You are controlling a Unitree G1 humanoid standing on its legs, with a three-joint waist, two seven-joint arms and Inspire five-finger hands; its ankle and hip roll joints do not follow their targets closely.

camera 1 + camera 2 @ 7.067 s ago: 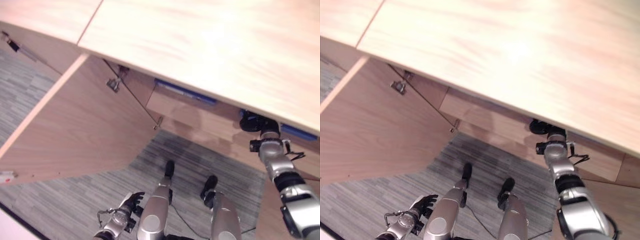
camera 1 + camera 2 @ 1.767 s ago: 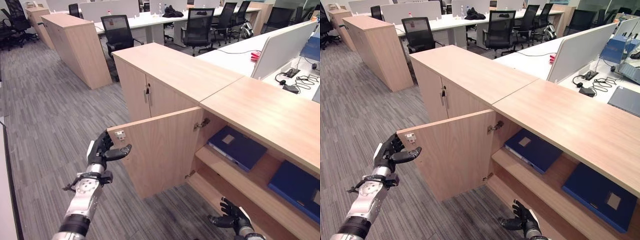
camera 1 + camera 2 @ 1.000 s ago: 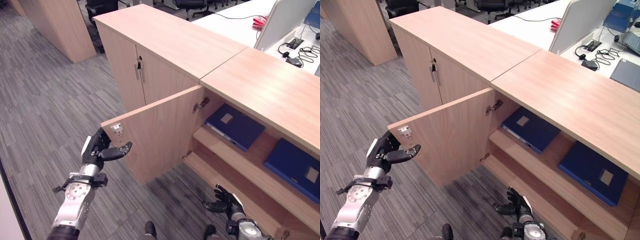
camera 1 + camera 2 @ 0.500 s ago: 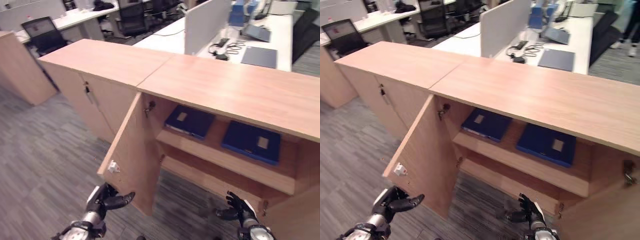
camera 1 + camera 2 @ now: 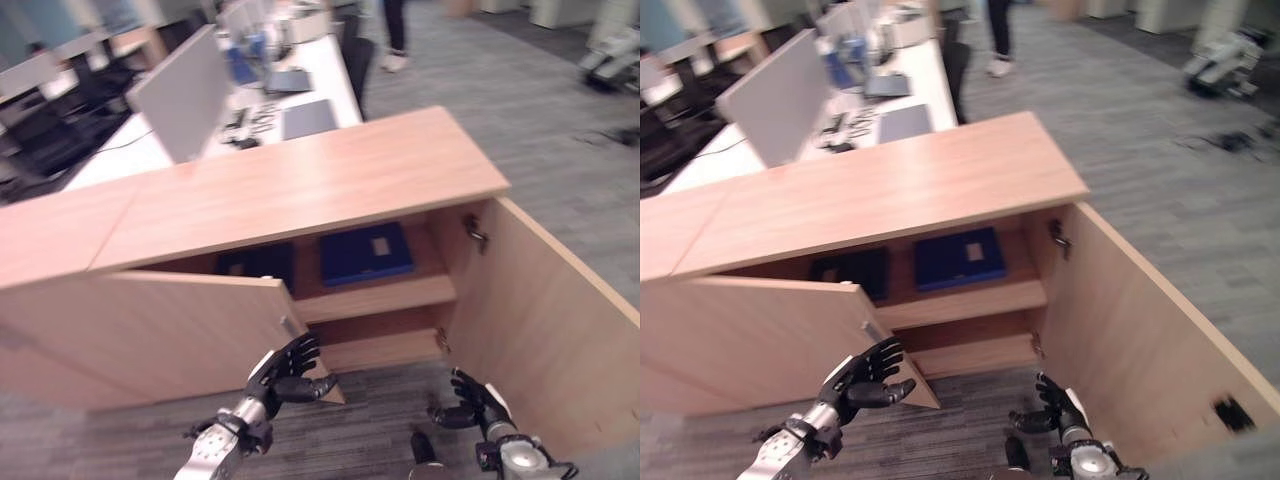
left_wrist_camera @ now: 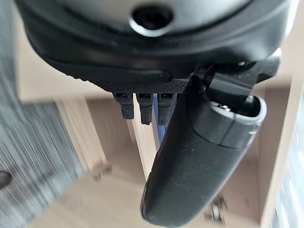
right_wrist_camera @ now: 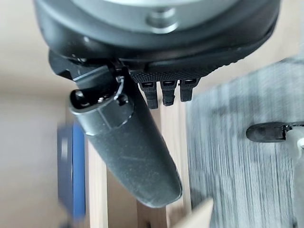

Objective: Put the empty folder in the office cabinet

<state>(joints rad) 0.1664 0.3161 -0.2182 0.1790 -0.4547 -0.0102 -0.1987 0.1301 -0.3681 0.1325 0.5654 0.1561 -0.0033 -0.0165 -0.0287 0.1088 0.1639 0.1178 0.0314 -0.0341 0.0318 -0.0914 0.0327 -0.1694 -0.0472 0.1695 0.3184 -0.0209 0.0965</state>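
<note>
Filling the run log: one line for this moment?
cabinet: both doors open | blue folder: on shelf | left hand: open | right hand: open

Grey striped carpet [image 5: 1160,170], white desks [image 5: 300,75] with partition screens [image 5: 775,110] behind.

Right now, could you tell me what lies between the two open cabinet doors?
In the left eye view, between the left door and the right door lies the open cabinet: a shelf bearing a blue folder, with a darker folder beside it.

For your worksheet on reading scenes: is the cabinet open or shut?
Open. Both doors of the cabinet swing outward, exposing a blue folder lying flat on the upper shelf.
</note>
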